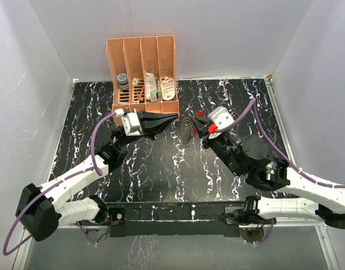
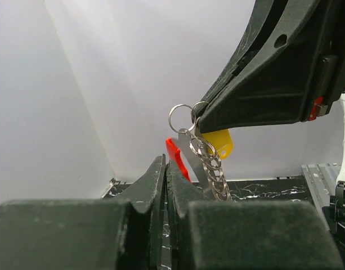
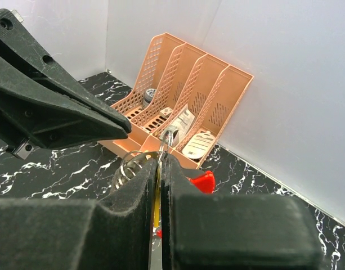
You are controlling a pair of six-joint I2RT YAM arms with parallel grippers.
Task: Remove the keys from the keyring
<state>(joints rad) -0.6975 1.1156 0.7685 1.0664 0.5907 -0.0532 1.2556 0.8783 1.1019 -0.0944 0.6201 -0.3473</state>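
Fixed camera high behind the arm bases looks down on the whole table (image 1: pixel 161 180) and the orange rack (image 1: pixel 141 48) at its far edge. Both wrist cameras, close behind their fingers (image 2: pixel 149 185), face each other mid-table; the right also frames the rack.

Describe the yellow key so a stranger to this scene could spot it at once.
Above the middle of the black marbled table, a chain of silver rings hangs between the arms' tips. Behind it, pinched by the right end effector, is the key: small, flat, yellow, with one hole, unlike the red tag.
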